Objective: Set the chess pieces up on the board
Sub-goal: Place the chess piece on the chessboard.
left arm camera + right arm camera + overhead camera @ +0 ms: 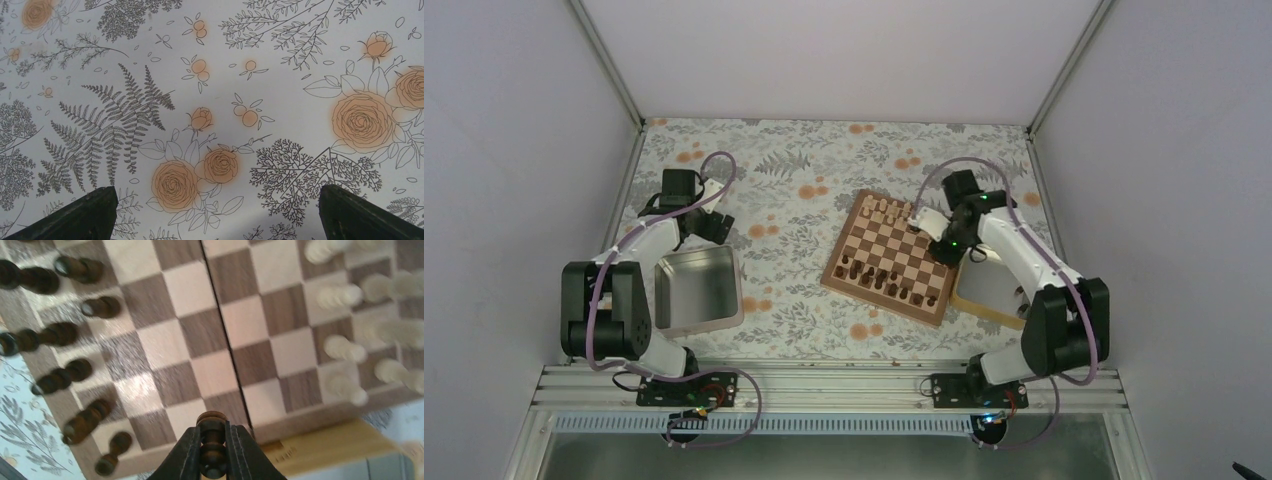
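Observation:
The board (894, 257) lies tilted on the floral cloth, right of centre. Several dark brown chess pieces (887, 280) stand along its near edge, and pale cream pieces (886, 210) along its far edge. My right gripper (951, 240) hovers over the board's right side, shut on a dark brown chess piece (212, 442) held above the board's edge (295, 417). Dark pieces (60, 332) stand at the left in the right wrist view. My left gripper (716, 222) is open and empty over bare cloth (215, 125), far left of the board.
A grey metal tin (696, 290) sits near the left arm. A light wooden tray (990, 292) lies just right of the board, under the right arm; its edge shows in the right wrist view (330, 445). Grey walls enclose the table.

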`<state>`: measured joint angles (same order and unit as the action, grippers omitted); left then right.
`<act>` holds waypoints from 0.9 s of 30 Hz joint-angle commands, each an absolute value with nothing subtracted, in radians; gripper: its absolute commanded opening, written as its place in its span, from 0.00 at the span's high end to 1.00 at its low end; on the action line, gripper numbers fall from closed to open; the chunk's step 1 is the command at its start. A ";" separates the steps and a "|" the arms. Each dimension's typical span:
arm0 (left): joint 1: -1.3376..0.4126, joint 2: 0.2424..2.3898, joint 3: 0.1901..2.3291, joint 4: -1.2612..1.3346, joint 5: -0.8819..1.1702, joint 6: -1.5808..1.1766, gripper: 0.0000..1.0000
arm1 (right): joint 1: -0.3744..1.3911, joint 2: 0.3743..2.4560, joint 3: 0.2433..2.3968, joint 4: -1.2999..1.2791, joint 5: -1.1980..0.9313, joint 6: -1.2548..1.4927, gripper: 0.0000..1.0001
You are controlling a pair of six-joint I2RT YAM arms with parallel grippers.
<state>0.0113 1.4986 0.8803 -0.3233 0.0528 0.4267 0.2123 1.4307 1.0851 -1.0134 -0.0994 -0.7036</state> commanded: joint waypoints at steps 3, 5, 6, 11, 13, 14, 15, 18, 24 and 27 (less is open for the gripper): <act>0.014 1.470 0.902 -0.326 0.053 0.422 0.00 | 0.341 1.527 1.123 -0.991 -0.127 -0.629 0.87; 0.015 1.466 0.900 -0.326 0.055 0.422 0.00 | 0.370 1.550 1.126 -0.983 -0.122 -0.617 0.87; 0.014 1.464 0.900 -0.326 0.054 0.422 0.00 | 0.381 1.562 1.127 -0.980 -0.121 -0.611 0.87; 0.015 1.468 0.900 -0.325 0.058 0.422 0.00 | 0.419 1.584 1.120 -0.969 -0.127 -0.593 0.87; 0.014 1.465 0.900 -0.324 0.058 0.422 0.00 | 0.436 1.587 1.110 -0.969 -0.135 -0.588 0.87; 0.014 1.466 0.900 -0.324 0.059 0.422 0.00 | 0.444 1.588 1.104 -0.965 -0.132 -0.585 0.87; 0.014 1.465 0.901 -0.324 0.060 0.422 0.00 | 0.449 1.588 1.098 -0.964 -0.133 -0.582 0.87; 0.014 1.463 0.900 -0.325 0.059 0.422 0.00 | 0.462 1.587 1.082 -0.964 -0.132 -0.573 0.87; 0.013 1.461 0.900 -0.328 0.061 0.421 0.00 | 0.474 1.570 1.056 -0.969 -0.125 -0.559 0.87; 0.015 1.461 0.901 -0.329 0.061 0.422 0.00 | 0.477 1.555 1.044 -0.973 -0.127 -0.553 0.87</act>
<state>0.0113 1.4837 0.8806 -0.3241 0.0536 0.4263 0.4625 1.5864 1.0637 -0.9695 -0.1184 -0.5777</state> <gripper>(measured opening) 0.999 0.131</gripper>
